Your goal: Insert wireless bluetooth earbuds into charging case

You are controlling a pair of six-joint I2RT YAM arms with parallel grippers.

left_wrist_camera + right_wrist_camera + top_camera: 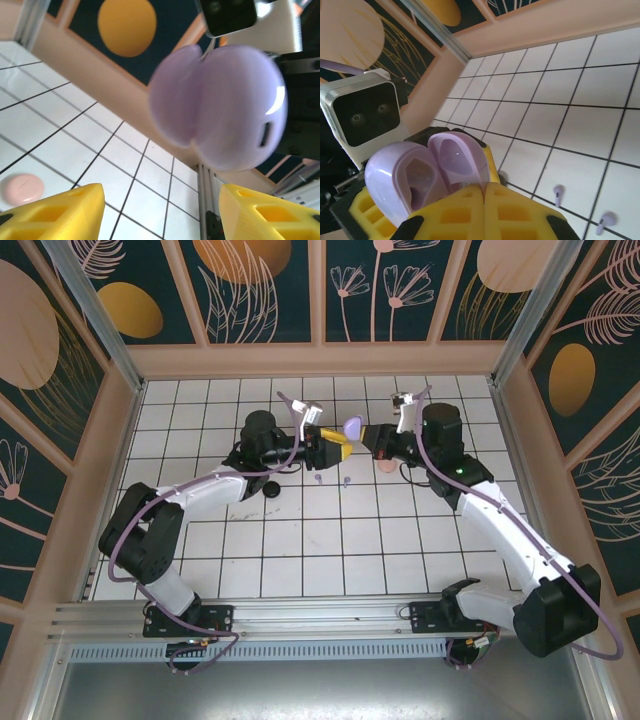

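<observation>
An open lilac charging case [352,427] hangs above the middle of the table between both grippers. My right gripper [484,192] is shut, its yellow fingers pinching the bottom edge of the lilac case [427,170], whose two hollow halves face the camera. My left gripper [162,210] is open, its yellow fingertips [65,210] wide apart with nothing between them; the lilac case [225,105] floats just beyond them. Two lilac earbuds [318,478] [346,480] lie on the tiles below, also seen as two lilac earbuds [559,192] [606,220] in the right wrist view.
A black round case [270,490] lies beside the left arm. A pink round case [388,468] sits under the right wrist, and the pink case [22,187] is at the left wrist view's left edge. Wooden walls [320,358] enclose the tiled table.
</observation>
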